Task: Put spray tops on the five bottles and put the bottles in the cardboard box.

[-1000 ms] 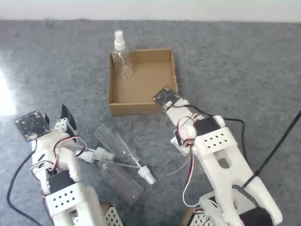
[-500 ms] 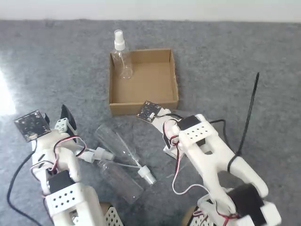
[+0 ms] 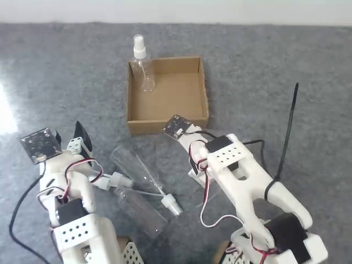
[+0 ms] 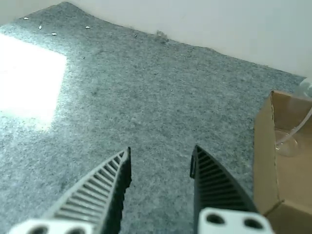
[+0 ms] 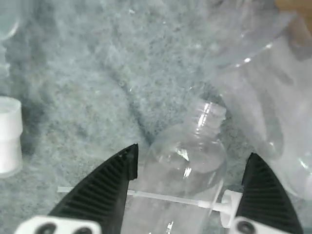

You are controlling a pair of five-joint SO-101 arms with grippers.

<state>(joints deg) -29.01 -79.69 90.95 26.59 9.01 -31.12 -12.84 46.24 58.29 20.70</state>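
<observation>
The cardboard box (image 3: 168, 124) sits at the middle back of the carpet. A clear bottle with a white spray top (image 3: 143, 69) leans in its back left corner. Two clear bottles (image 3: 135, 164) (image 3: 142, 212) lie in front of the box, with white spray tops (image 3: 117, 180) (image 3: 172, 205) by them. My right gripper (image 5: 192, 152) is open, its jaws on either side of an uncapped clear bottle (image 5: 187, 163) lying on the carpet. A thin white spray tube (image 5: 146, 196) crosses that bottle. My left gripper (image 4: 161, 151) is open over bare carpet, left of the box (image 4: 280, 161).
Another clear bottle (image 5: 258, 73) lies just beyond the uncapped one, and a white cap (image 5: 9, 136) lies to its side. A black cable (image 3: 289, 126) rises beside the right arm (image 3: 234, 159). Grey carpet covers the table.
The right arm has swung left from the box's front right corner and come down over the bottles in front of the box. The left arm has barely shifted.
</observation>
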